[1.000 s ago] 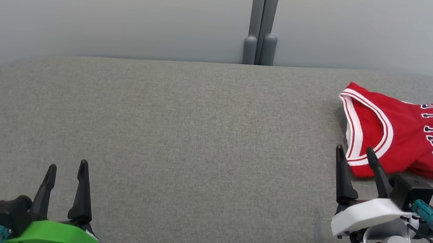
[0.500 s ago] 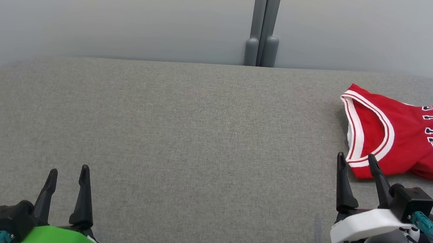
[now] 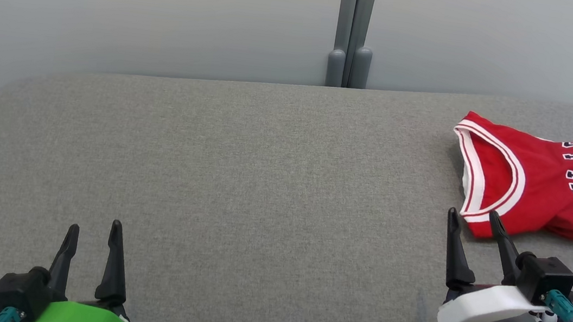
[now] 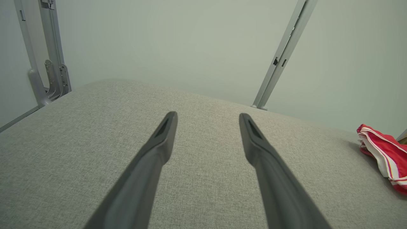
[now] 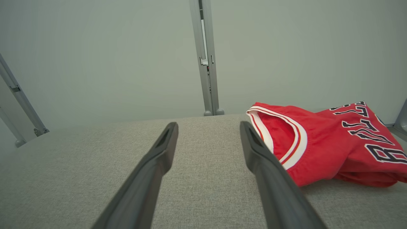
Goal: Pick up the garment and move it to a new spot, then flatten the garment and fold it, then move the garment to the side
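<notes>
The garment (image 3: 540, 184) is a red jersey with white trim and dark lettering, lying folded at the far right of the grey table (image 3: 262, 180). It also appears in the right wrist view (image 5: 327, 149) and at the right edge of the left wrist view (image 4: 386, 156). My right gripper (image 3: 473, 219) stands open just in front of the garment's near left corner, with nothing between its fingers. Near the front left of the table my left gripper (image 3: 95, 228) is open and empty, far from the garment.
A pale wall with a grey vertical post (image 3: 353, 30) rises behind the table. The table's rounded far corners and back edge lie close to the wall. The garment sits near the table's right edge.
The head camera has shifted slightly, so the whole picture sits a bit lower and to the right. My right gripper has drawn back a little from the garment's corner. Both grippers stay open.
</notes>
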